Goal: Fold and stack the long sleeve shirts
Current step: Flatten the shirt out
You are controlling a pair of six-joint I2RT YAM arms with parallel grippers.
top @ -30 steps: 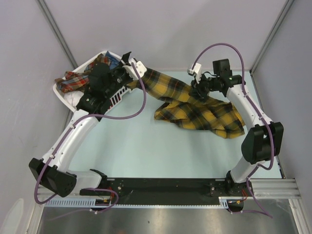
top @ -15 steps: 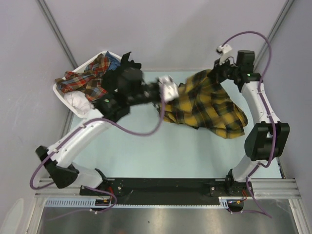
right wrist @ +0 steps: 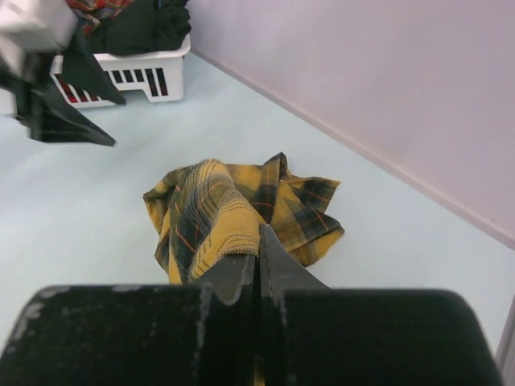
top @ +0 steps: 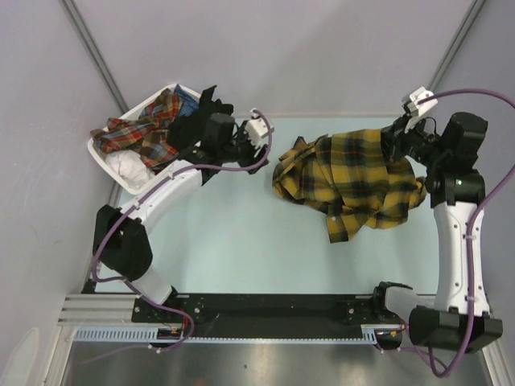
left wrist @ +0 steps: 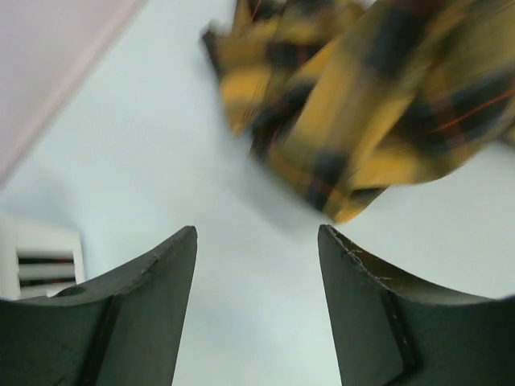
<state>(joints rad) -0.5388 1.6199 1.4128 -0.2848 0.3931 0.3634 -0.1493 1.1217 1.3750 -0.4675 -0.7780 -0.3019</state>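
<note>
While the near half of the table (top: 241, 241) sits bare in front of both bases, the action is all further back. First thing you meet is the mustard-and-black plaid shirt (top: 354, 173), crumpled on the right half of the table. Its long axis runs left to right, and one flap trails toward the near edge.

At its right-hand end the right gripper (top: 398, 143) is clamped tight on a ridge of the cloth. The wrist view shows those jaws closed with yellow fabric pinched between them and rising off the heap.

At the other end, the left gripper (top: 261, 135) hangs with jaws wide and nothing in them, near the bunched edge but not touching it. So the free end lies to that gripper's right and a little nearer. I'd say the left arm is the one placed to take it.

Far left corner: the white basket (top: 153, 98), red plaid cloth (top: 133, 133) heaped inside.
</note>
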